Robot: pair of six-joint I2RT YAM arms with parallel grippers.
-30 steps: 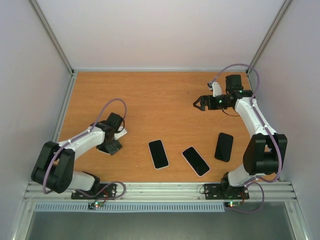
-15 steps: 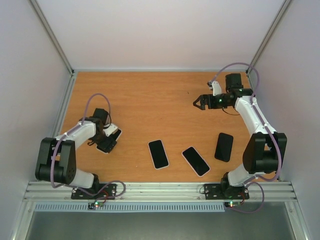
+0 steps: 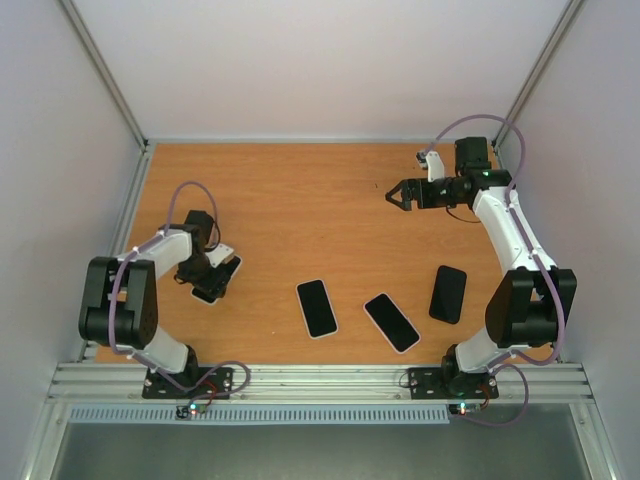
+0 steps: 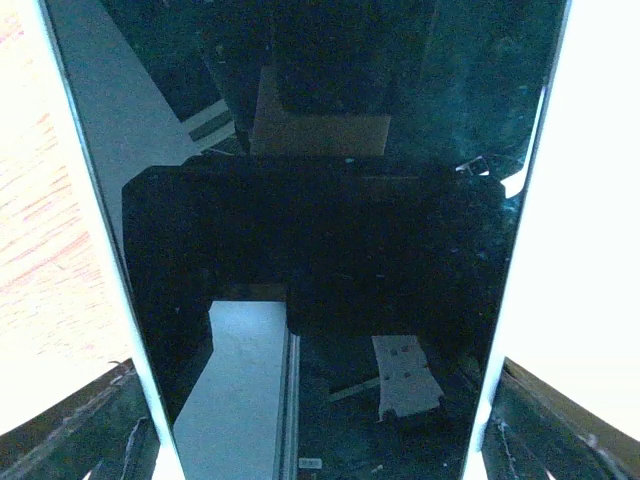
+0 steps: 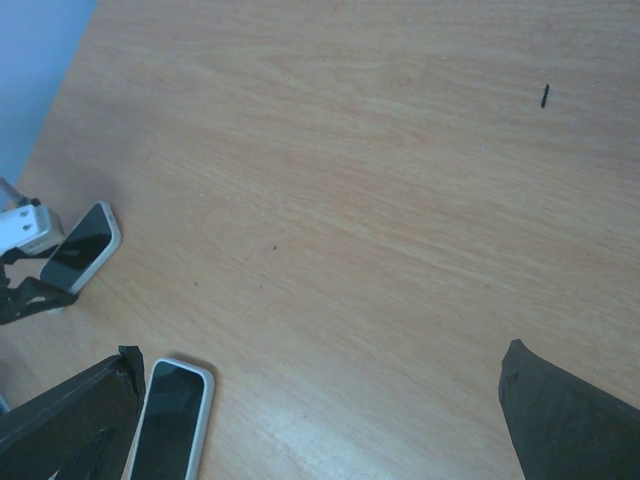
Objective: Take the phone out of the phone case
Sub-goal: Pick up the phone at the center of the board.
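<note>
Left side of wood-grain bench (image 3: pixel 300 200) | black glossy phone (image 4: pixel 320 250) in thin white case (image 4: pixel 104 250) is straddled by left tool (image 3: pixel 208 278), clamping not discernible | right tool (image 3: pixel 398 197) is held apart, empty | judged stiff, slippery, fragile; long edges favoured.

Table (image 3: pixel 300 190): a rectangular top in warm orange-brown wood grain took up the middle of the overhead view.
Back wall (image 3: pixel 320 60): plain, pale and matte, it met the table's far edge.
Left wall (image 3: pixel 50 200): the same pale finish, along the table's left side.
Right wall (image 3: pixel 600 180): pale too, along the right side.
Posts (image 3: pixel 100 70): slim grey metal bars rose from both far corners.
Rail (image 3: pixel 320 378): ribbed aluminium ran along the near edge.
Ledge (image 3: pixel 320 450): a dull grey surface lay below the rail.
Speck (image 5: pixel 544 96): a small dark mark sat on the wood.
Light: even and soft, with faint shadows.
</note>
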